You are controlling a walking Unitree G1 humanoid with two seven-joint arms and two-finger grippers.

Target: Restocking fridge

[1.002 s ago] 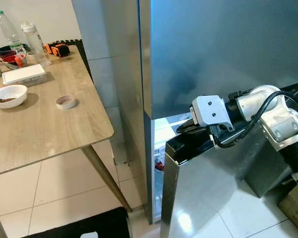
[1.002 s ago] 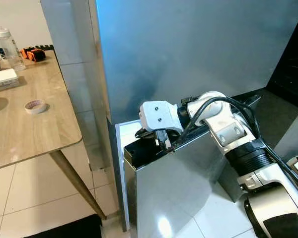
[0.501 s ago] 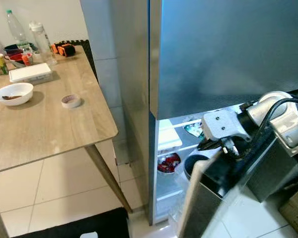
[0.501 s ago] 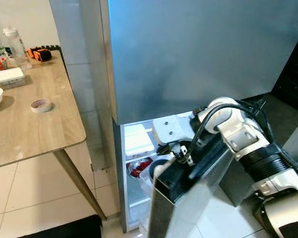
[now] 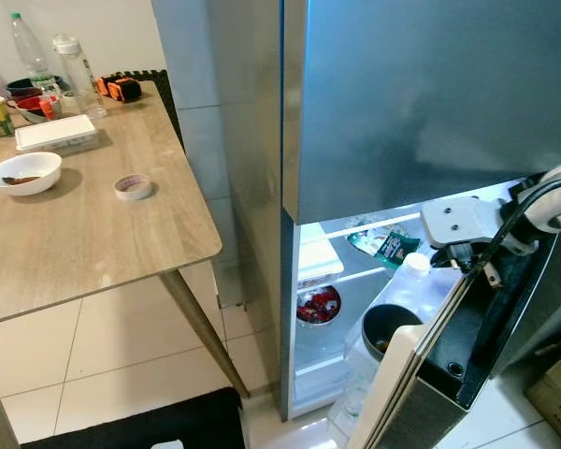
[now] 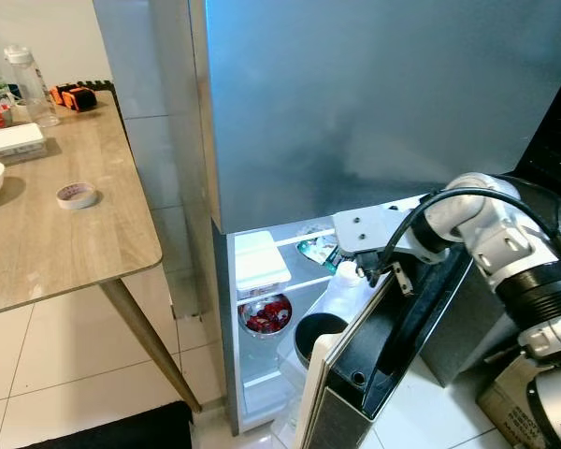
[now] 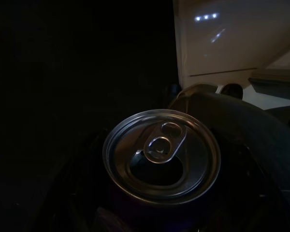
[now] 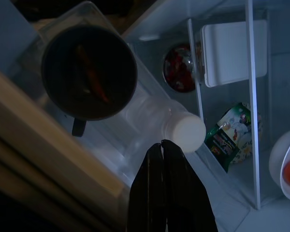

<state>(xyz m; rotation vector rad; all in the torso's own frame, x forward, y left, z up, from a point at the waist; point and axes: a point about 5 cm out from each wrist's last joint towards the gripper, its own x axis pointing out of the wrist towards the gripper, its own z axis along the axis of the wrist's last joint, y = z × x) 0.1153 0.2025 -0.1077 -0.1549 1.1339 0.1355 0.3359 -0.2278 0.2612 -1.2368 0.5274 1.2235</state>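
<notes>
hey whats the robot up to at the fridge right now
The robot stands at a fridge with the lower door swung open, its right gripper at the door's top edge, jaws shut. The left gripper holds an opened drink can down in the shade. The door rack carries a white-capped bottle and a dark mug. On the shelves sit a white lidded box, a bowl of red food and a green packet.

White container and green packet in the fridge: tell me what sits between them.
Nothing sits between the white container and the green packet; the left and right eye views show bare lit shelf there.
</notes>
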